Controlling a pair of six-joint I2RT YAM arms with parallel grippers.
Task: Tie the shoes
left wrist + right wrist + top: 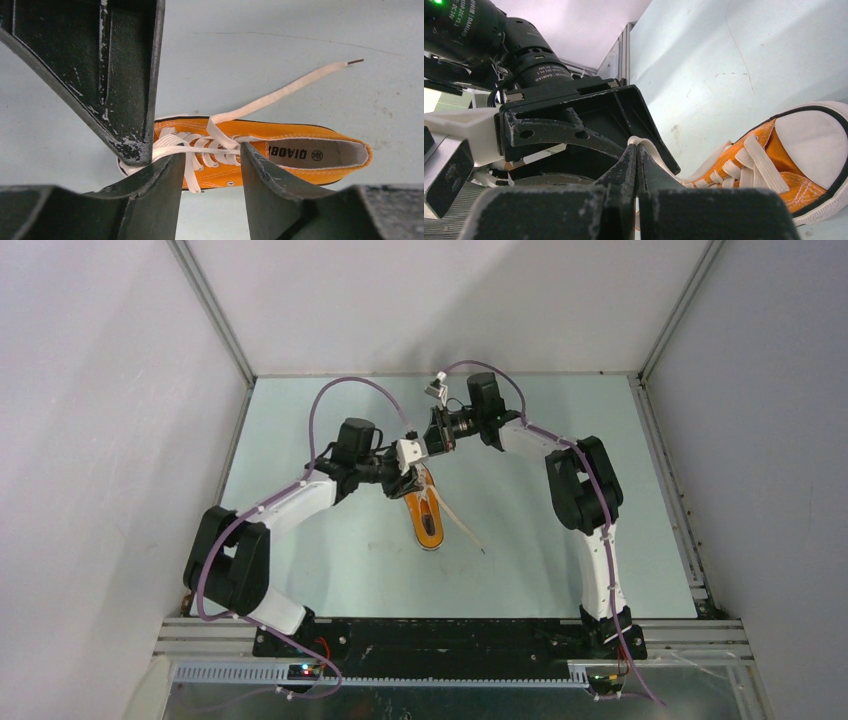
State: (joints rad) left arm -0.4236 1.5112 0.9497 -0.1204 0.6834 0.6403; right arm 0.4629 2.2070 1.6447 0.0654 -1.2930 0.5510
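Note:
The orange sneaker (428,518) lies on the table with its toe toward the back. My right gripper (424,453) hangs over the toe end, and in the right wrist view it (637,148) is shut on a white lace (659,159) pulled up off the shoe (816,145). My left gripper (210,162) is open, hovering just above the laced part of the shoe (300,134). A taut strand of lace (200,150) runs across between its fingers. The other lace (285,92) lies loose on the table. The right gripper's finger (115,75) fills the upper left of the left wrist view.
The loose lace end trails right of the shoe on the table (468,532). Grey walls and an aluminium frame (640,390) enclose the pale green table (330,560). The left gripper's housing (574,120) sits close behind the right fingers.

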